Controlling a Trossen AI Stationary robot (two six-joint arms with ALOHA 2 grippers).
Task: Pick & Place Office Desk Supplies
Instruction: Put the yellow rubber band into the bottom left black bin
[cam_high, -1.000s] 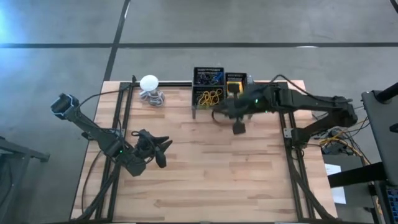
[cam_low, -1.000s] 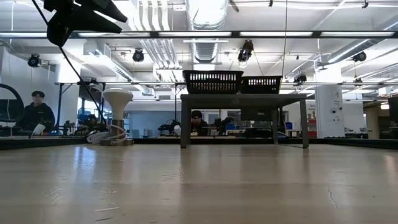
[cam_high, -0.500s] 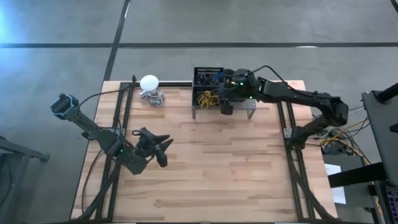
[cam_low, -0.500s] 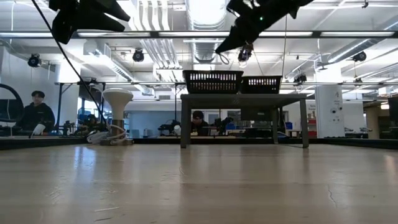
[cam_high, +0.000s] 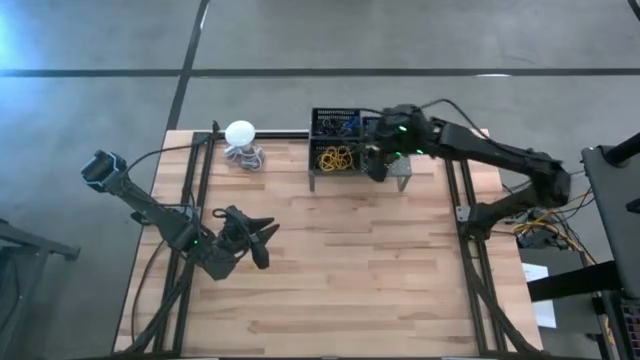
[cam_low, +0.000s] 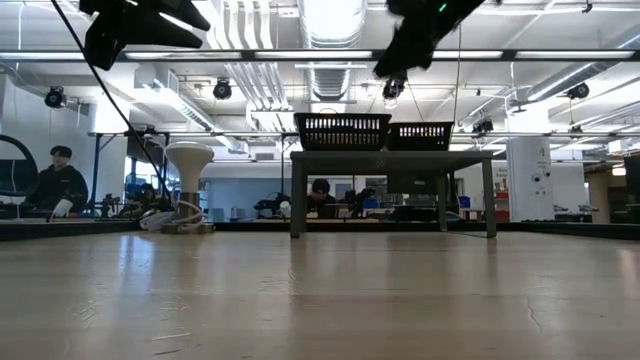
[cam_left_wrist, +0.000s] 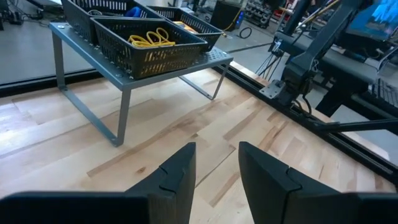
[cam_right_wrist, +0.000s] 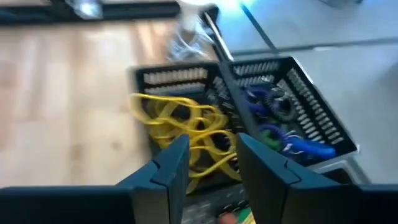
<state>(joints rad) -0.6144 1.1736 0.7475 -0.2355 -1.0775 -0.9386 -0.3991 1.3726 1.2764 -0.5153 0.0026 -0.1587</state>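
Note:
Three black mesh bins stand on the grey perforated stand (cam_high: 403, 170) at the table's far edge. One bin (cam_right_wrist: 186, 134) holds yellow rubber bands (cam_high: 335, 157). Another bin (cam_right_wrist: 292, 124) holds blue and purple bands (cam_high: 336, 124). My right gripper (cam_right_wrist: 213, 155) hangs open just above the stand, right of the yellow-band bin, with nothing between its fingers. It also shows in the high view (cam_high: 378, 163). A small yellow-green scrap (cam_right_wrist: 233, 216) shows below it; what it is cannot be told. My left gripper (cam_left_wrist: 217, 165) waits open over the table's near left (cam_high: 252, 240).
A white ball with a coiled cord (cam_high: 241, 137) sits at the far left of the table. Black frame rails (cam_high: 195, 200) run along both table sides. Bare wood lies between my arms. In the low view, people (cam_low: 58, 185) stand beyond the table.
My right gripper has moved from above the bare wood in front of the stand toward the table's far edge. It now hangs over the bins, having shifted slightly toward the right edge in the last half second.

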